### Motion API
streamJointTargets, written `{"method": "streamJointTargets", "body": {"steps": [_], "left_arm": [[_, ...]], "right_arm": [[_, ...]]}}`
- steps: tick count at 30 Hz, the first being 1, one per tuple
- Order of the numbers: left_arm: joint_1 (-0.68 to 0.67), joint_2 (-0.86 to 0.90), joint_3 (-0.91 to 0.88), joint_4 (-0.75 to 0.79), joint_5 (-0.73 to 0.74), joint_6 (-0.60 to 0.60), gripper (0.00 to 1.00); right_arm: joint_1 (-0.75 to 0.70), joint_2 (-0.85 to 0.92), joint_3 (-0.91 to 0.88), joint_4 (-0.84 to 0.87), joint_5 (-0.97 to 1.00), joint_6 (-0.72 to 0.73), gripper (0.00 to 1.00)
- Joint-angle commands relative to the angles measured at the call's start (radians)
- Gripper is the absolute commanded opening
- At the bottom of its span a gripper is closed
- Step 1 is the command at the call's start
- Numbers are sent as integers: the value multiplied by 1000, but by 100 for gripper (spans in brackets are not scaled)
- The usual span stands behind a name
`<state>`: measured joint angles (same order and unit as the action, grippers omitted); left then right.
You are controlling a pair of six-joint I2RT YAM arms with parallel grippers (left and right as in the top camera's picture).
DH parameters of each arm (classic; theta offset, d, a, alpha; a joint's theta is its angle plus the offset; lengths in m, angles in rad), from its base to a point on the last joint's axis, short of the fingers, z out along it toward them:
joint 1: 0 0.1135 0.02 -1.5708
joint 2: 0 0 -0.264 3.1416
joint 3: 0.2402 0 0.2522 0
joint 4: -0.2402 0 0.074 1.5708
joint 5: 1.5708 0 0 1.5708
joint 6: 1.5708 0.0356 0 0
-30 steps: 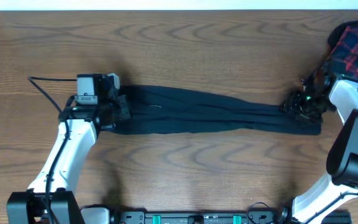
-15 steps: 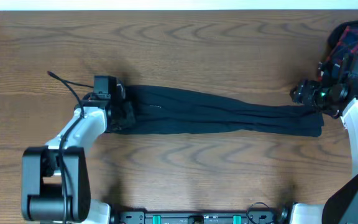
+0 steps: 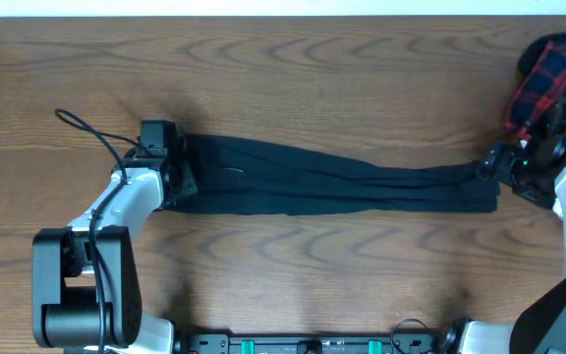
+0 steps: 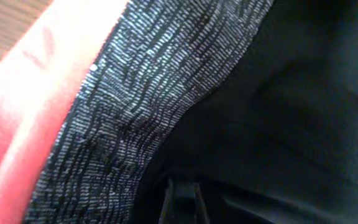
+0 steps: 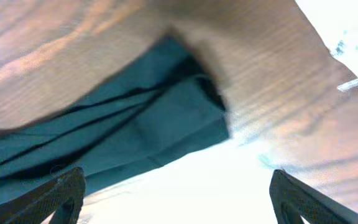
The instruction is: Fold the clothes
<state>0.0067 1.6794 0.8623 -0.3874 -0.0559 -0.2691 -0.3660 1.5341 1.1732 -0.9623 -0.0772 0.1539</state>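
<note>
The black trousers (image 3: 332,182) lie stretched in a long strip across the wooden table (image 3: 293,79). My left gripper (image 3: 177,175) sits at their left end. In the left wrist view the grey-flecked waistband (image 4: 123,118) with its red-orange edge fills the picture, and the gripper (image 4: 181,205) is shut on the black fabric. My right gripper (image 3: 499,169) stands at the leg ends on the right. In the right wrist view its fingers (image 5: 67,193) are spread wide apart, nothing is between them, and the leg cuffs (image 5: 166,124) lie flat ahead.
A red-and-black plaid garment (image 3: 553,69) lies at the far right corner, just behind my right arm. The left arm's black cable (image 3: 86,133) loops over the table to the left of the trousers. The table's far edge runs along the top.
The right gripper has opened wide, let go of the leg ends and drawn back to the right. The left gripper has shifted slightly left, still holding the waistband end.
</note>
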Motion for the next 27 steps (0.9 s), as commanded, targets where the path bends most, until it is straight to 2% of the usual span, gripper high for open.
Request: {"method": "streamJointTargets", "body": {"steps": [1,4,8,9,10,12,13,23,27], "left_arm": [[10,4,-3,2,-30,-32,14],[9,4,-2,11,56,-31,15],[9,0,0,34,233,-32,14],[9,-6,0,40,284,-32,15],[9,-14,0,45,336,-33,15],[9,-30,0,45,393,-57,15],[9,-39,0,45,413,-64,15],[-1,-70,-3,-15,429,-87,14],[-2,-70,-3,-15,430,-87,15]], "right_arm": [[-16,-3,3,-11,29,15,91],[-16,-2,1,-13,29,-10,76],[-16,13,0,13,29,-13,45],[-16,19,-2,18,29,-12,41],[-16,25,-4,24,29,-13,41],[-17,42,-10,34,29,-13,51],[-18,53,-10,37,29,-13,53],[-21,211,-10,101,1,-47,52],[-21,264,-10,135,-10,-48,45]]}}
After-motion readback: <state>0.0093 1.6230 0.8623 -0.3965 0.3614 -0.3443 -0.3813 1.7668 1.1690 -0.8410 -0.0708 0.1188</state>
